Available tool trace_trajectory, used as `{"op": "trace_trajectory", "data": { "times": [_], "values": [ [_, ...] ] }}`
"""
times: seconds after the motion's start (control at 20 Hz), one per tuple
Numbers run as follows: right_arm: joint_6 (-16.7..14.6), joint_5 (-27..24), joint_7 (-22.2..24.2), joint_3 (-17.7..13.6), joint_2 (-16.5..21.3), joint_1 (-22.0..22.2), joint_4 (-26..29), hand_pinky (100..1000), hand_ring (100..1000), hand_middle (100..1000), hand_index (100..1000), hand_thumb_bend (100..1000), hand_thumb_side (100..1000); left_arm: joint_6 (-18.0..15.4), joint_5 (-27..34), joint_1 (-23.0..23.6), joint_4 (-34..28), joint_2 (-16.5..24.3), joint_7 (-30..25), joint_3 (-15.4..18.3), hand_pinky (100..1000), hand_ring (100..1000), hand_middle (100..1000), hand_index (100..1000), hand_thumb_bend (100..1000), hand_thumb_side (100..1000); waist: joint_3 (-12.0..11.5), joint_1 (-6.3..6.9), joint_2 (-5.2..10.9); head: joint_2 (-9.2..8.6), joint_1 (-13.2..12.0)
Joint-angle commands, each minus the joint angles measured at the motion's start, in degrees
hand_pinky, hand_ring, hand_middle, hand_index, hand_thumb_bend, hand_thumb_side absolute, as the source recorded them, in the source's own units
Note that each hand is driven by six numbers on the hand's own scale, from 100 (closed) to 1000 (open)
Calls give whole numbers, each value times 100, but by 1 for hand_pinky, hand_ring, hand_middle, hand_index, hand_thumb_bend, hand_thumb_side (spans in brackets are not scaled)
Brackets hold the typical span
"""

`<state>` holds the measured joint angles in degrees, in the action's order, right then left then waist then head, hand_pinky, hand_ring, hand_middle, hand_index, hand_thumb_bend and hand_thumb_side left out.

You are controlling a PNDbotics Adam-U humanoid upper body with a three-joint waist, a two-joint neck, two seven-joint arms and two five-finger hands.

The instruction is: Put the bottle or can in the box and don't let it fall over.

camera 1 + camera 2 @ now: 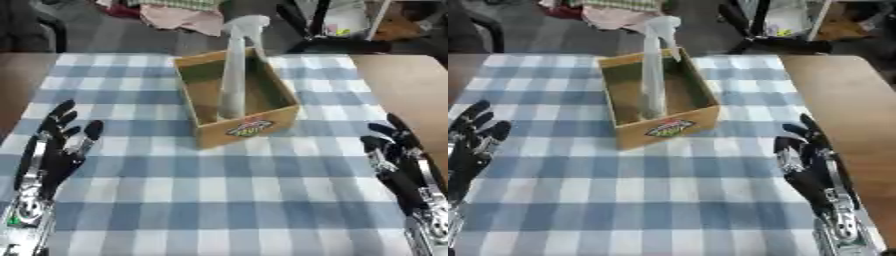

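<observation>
Both robot hands released, fingers up: left robot hand [54, 145] low left, right robot hand [807, 160] low right, wrists cut off. Bottle [234, 70] blurred, upright inside box [249, 127], mid-bench [219, 200].

You had a blue-and-white checked tablecloth [227, 200] spread over a brown wooden table [846, 100], with bare wood showing along the right side and a bit at the far left corner. Past the far edge the floor [131, 35] looked dark grey. Some pinkish cloth [184, 17] was bunched up back there, and dark legs of a stand or chair [776, 42] were standing on the floor. The lighting looked even, no harsh shadows.
</observation>
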<state>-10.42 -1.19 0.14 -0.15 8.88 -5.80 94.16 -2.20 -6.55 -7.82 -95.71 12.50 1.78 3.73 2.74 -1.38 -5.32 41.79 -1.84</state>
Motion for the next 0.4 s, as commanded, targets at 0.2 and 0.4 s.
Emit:
{"op": "trace_trajectory", "data": {
  "times": [0.2, 0.4],
  "values": [
    [-3, 48, -18, -37, 104, -70, 89, 956, 759, 804, 1000, 204, 369, -3, 7, -28, -70, 38, -27, 26, 901, 955, 924, 939, 609, 592, -3, 8, 30, -21, 14],
    [-1, 51, -22, -42, 98, -64, 93, 956, 759, 804, 1000, 203, 369, -7, 64, -24, -62, 27, -33, 38, 901, 954, 923, 939, 609, 591, -3, 6, 36, -19, -16]
  ]
}}
